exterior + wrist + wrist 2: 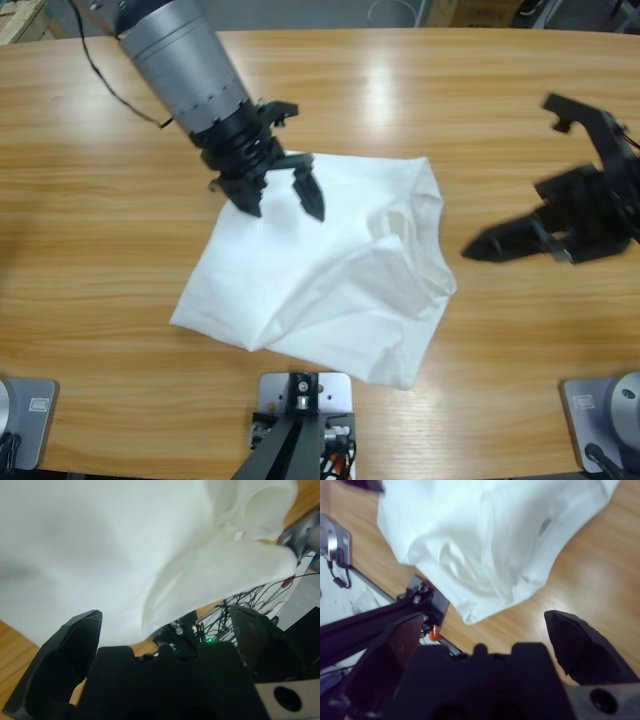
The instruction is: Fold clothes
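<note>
One white T-shirt (320,280), two open grippers (283,198)

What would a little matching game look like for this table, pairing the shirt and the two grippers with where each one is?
Things:
1. shirt
2. left gripper
3. right gripper

Places or states:
A. above the shirt's upper left edge, fingers apart
B. crumpled in the middle of the table
C. over bare wood, off to one side of the shirt, fingers apart

Pairs: 1-B, 2-A, 3-C
</note>
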You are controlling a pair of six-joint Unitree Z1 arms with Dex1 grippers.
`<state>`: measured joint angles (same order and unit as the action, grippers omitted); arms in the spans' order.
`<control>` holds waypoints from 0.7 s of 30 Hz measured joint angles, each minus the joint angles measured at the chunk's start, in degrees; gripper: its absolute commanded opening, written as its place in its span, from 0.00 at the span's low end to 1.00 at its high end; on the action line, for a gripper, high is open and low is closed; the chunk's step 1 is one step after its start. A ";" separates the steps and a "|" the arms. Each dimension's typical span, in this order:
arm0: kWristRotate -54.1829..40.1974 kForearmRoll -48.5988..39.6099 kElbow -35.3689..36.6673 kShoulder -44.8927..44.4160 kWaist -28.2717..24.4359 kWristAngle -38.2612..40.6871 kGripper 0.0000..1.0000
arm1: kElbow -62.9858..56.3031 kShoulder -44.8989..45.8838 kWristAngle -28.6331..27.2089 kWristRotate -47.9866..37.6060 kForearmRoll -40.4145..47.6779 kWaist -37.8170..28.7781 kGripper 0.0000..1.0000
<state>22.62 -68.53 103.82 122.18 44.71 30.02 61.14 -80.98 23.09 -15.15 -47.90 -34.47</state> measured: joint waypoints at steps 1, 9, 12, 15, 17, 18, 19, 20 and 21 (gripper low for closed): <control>0.00 1.14 -1.69 -0.65 -0.04 0.00 0.99 | 1.45 -1.31 0.01 0.28 0.00 0.01 0.99; 0.00 6.09 -8.23 -2.19 -0.10 0.00 0.99 | 18.17 -12.41 2.70 4.62 -3.90 0.03 0.98; -0.18 6.62 -8.62 -2.19 -0.25 0.00 0.99 | 22.41 -16.38 5.70 5.23 -4.30 -0.50 0.98; -0.99 6.73 -9.03 -2.18 -0.95 0.00 0.99 | 23.69 -19.23 7.19 5.27 -4.32 -2.63 0.98; -1.63 6.74 -9.44 -2.18 -1.78 0.00 0.99 | 24.02 -20.71 7.66 4.97 -4.31 -4.51 0.98; -1.96 6.74 -9.64 -2.18 -2.27 0.00 0.99 | 24.03 -21.20 7.92 4.59 -4.17 -5.51 0.98; -2.25 6.74 -9.82 -2.18 -2.82 0.00 0.99 | 24.03 -21.59 8.24 4.10 -3.77 -6.49 0.98; -2.47 6.74 -9.96 -2.17 -3.35 0.00 0.99 | 24.01 -22.00 8.63 3.62 -3.23 -7.49 0.98; -2.71 6.74 -10.08 -2.17 -3.88 0.00 0.99 | 23.96 -22.49 9.03 3.23 -2.69 -8.32 0.98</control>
<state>19.91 -61.79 93.75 120.02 40.83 30.02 85.10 -103.47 32.12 -11.92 -50.59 -42.78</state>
